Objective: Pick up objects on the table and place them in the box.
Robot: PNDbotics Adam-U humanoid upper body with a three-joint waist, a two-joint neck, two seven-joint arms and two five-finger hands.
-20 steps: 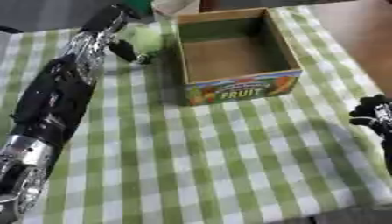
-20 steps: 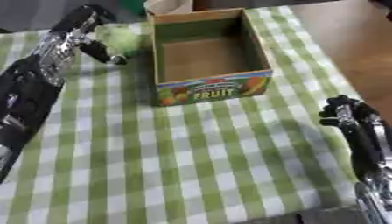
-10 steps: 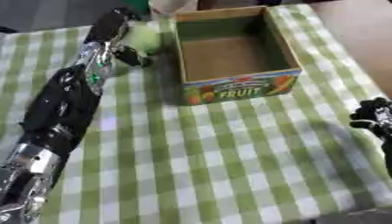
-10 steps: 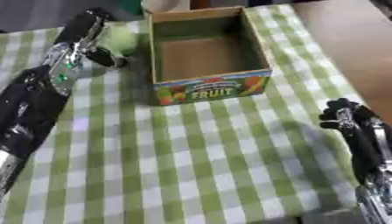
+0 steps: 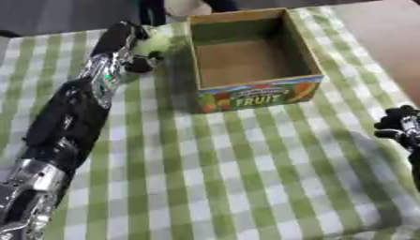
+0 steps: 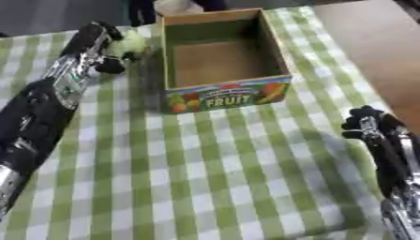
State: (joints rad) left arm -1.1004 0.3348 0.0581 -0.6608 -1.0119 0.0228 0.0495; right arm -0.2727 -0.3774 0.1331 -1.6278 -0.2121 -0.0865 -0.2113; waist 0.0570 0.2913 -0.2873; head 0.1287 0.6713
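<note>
Box (image 5: 254,96) front reads "FRUIT". Left robot hand (image 5: 131,44) curls round pale-green object (image 6: 127,46) beside box; right robot hand (image 6: 365,123) idle w/ fingers open, holding nothing.

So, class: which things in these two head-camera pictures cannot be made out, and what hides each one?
- Pale green object, left eye view: too blurred to identify; the left hand covers its left side.
- Left hand's fingers, both views: merged with the object, so the grip is unclear.
- Right hand, left eye view: cut off by the right edge.
- Box interior, right eye view: the far part lies in shadow.
</note>
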